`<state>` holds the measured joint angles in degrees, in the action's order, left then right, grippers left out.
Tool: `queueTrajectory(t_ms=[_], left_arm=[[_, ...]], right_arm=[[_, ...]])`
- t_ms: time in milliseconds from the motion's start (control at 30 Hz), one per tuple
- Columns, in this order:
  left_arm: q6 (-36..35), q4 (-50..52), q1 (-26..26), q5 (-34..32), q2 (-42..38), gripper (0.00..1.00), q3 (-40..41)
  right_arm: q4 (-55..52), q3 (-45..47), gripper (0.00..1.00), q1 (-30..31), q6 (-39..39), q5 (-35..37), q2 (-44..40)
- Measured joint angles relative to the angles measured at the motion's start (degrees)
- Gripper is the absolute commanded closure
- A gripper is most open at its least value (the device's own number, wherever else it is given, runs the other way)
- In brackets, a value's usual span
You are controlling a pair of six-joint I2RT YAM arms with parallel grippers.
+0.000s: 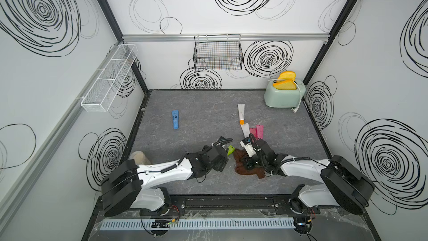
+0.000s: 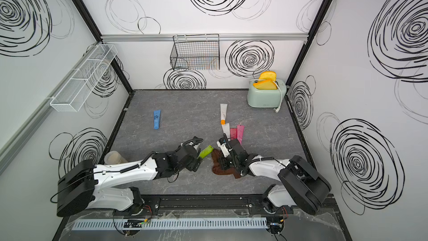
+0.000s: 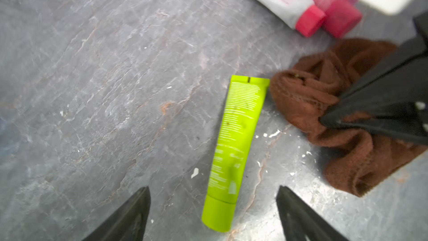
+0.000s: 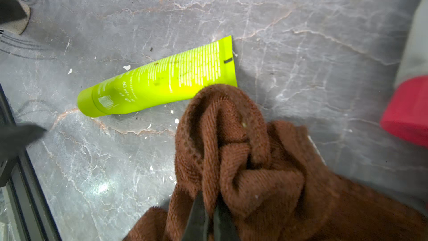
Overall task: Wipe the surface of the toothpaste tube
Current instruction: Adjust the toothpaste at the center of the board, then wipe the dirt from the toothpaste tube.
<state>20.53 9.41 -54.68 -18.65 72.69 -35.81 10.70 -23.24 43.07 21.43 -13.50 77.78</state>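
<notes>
On the grey table [image 3: 92, 89], between the wide-spread, empty jaws of my left gripper [image 3: 213, 187], lies the green toothpaste tube [image 3: 234, 154], loose. My right gripper [image 4: 209, 195] is pinched tight on the brown cloth [image 4: 243, 158], whose fold touches the tube's crimped end. I'd drag the cloth lengthwise with light pressure, or the unpinned tube may slide. Pink-capped tubes [image 3: 340, 19] crowd just beyond the cloth.

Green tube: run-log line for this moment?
left gripper: open over green tube | right gripper: shut on brown cloth | cloth: at tube's crimped end
</notes>
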Motion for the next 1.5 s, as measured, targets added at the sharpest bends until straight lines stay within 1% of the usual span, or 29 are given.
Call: queueTrajectory(t_ms=[100,200,300,367,467,533,633,733,900,1033,1133,1200,1300,1367,1500], left_arm=[[1.25,-1.62,5.29,5.38,-3.96,0.12,5.09],[2.14,-1.92,7.54,9.31,-4.04,0.17,7.43],[2.64,-2.97,7.72,12.76,-1.79,0.19,7.58],[2.75,-3.98,7.72,14.51,0.26,0.23,7.56],[2.78,-4.15,7.72,15.80,2.47,0.28,7.56],[2.73,-4.28,7.69,16.04,3.32,0.33,7.56],[2.21,-4.52,7.17,15.98,4.52,0.38,7.10],[1.42,-4.98,6.10,15.91,5.86,0.47,6.21],[-0.44,-5.35,5.09,15.82,7.48,0.57,5.20],[-1.60,-5.53,4.24,15.63,8.11,0.68,4.76],[-2.14,-5.77,3.43,15.69,8.13,0.77,4.72],[-2.45,-5.88,2.99,15.76,8.13,0.81,4.72],[-2.75,-5.97,2.47,15.87,8.13,0.82,4.72],[-2.97,-6.08,2.10,15.91,8.13,0.83,4.72],[-3.21,-6.21,1.68,16.00,8.13,0.90,4.72]], right_arm=[[0.00,0.00,1.00,-0.02,0.00,0.00,-0.20],[-0.02,0.20,1.00,-0.31,0.04,-0.02,-1.29],[0.04,0.87,1.00,-0.79,0.07,-0.22,-3.08],[0.02,1.53,1.00,-1.31,0.22,-0.48,-4.37],[0.07,2.45,1.00,-1.84,0.26,-0.96,-6.40],[0.20,3.08,1.00,-2.08,0.28,-1.70,-7.96],[0.59,3.87,1.00,-2.08,0.35,-3.76,-10.93],[0.90,3.74,1.00,-2.21,0.44,-5.79,-12.98],[-0.46,0.79,1.00,-2.25,0.48,-8.66,-12.70],[-1.27,-4.02,1.00,-2.27,0.39,-9.64,-9.81],[-3.21,-8.31,1.00,-2.32,-0.20,-9.20,-5.60],[-5.01,-11.82,1.00,-2.36,-1.05,-8.46,-1.33],[-6.54,-16.28,1.00,-2.45,-2.34,-6.82,6.01],[-7.13,-17.84,1.00,-2.51,-2.95,-6.19,9.88],[-7.98,-19.63,1.00,-2.56,-3.78,-4.81,16.06]])
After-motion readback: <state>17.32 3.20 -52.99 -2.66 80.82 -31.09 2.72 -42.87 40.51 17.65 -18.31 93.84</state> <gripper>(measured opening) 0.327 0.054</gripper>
